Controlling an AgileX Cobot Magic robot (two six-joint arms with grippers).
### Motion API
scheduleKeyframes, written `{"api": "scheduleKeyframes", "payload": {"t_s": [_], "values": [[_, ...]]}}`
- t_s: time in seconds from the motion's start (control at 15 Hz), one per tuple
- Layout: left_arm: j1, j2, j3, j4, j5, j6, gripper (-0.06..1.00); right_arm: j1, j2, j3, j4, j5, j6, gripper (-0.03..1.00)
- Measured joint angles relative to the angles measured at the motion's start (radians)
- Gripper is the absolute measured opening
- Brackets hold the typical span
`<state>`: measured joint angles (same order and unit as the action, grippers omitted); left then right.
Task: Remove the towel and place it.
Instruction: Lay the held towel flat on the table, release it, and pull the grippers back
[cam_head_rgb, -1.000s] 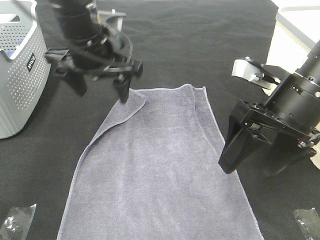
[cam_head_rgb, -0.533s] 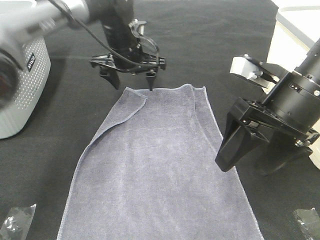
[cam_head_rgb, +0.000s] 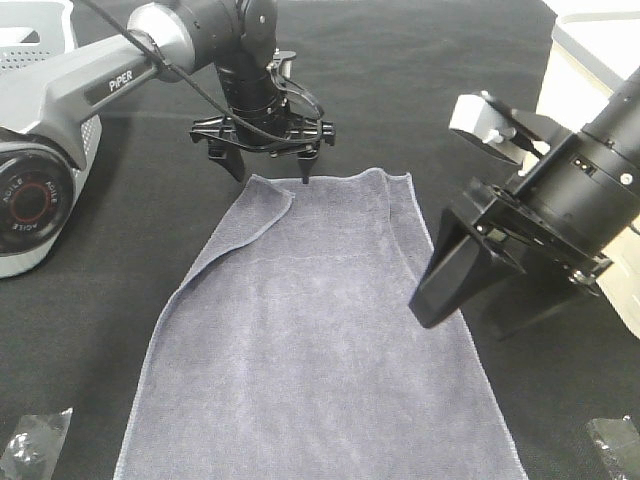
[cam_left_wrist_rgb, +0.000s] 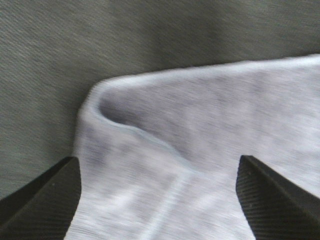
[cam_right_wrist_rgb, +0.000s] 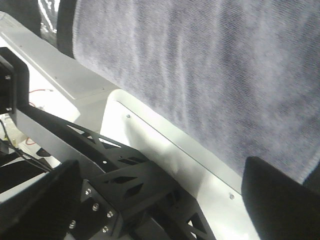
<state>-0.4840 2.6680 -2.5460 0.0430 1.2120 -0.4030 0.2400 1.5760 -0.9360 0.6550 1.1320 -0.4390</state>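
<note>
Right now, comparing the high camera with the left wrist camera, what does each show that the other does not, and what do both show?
Only the high camera: most of the towel spread flat, the right arm by its right edge, and a basket at far left. Only the left wrist camera: the curled hem at the towel's corner up close, and the ribbed fingers. Both: the left gripper, open, over that folded far corner, and the black cloth underneath.

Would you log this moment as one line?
towel: flat, far corner folded | left end effector: open over that corner | right end effector: open by right edge
</note>
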Motion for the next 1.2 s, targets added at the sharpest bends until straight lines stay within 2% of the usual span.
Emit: {"api": "scheduleKeyframes", "payload": {"t_s": [0.13, 0.67, 0.87, 1.2], "values": [[0.000, 0.006, 0.000, 0.042, 0.001, 0.000, 0.79, 0.000, 0.000, 0.000, 0.026, -0.002, -0.028, 0.85], [0.008, 0.072, -0.002, 0.012, 0.004, 0.000, 0.79, 0.000, 0.000, 0.000, 0.066, -0.002, -0.072, 0.85], [0.008, 0.075, -0.002, 0.008, 0.004, -0.033, 0.79, 0.000, 0.000, 0.000, 0.084, 0.002, -0.084, 0.85], [0.009, 0.075, -0.018, -0.101, 0.007, -0.037, 0.79, 0.000, 0.000, 0.000, 0.124, 0.002, -0.122, 0.85]]}}
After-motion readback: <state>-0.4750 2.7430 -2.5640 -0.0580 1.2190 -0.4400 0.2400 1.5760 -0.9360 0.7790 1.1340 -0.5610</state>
